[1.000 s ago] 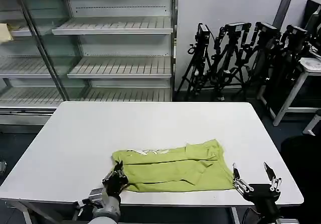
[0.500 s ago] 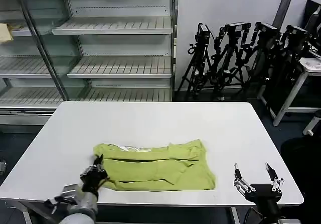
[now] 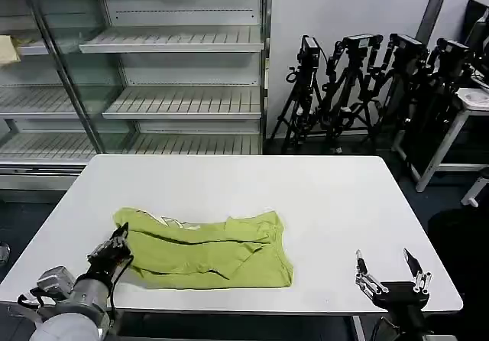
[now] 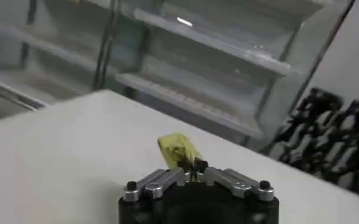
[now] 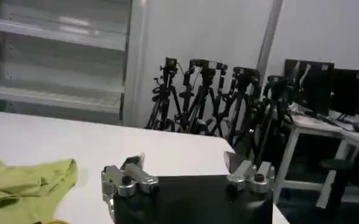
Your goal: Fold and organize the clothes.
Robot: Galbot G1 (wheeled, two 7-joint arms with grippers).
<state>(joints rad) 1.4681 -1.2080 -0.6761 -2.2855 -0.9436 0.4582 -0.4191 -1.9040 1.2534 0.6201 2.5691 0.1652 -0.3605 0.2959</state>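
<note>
White desk (image 3: 229, 180), shelving (image 3: 153, 73) and tripods (image 3: 367, 81) behind.
Left claw (image 3: 116, 243) clamps the folded T-shirt (image 3: 206, 251) at the desk's front-left; its wrist view shows the pinched corner. Right claw (image 3: 388, 274) idle, spread.

The T-shirt (image 3: 205, 251) is laid folded on the table (image 3: 321, 203), toward its front left part. The left gripper (image 3: 117, 243) is placed at the shirt's left edge and is clamped on the cloth. The right gripper (image 3: 387, 271) is held with fingers apart at the table's front right edge, well apart from the shirt. Shelves (image 3: 176, 89) are set behind the table, tripods (image 3: 367, 89) behind to the right.
</note>
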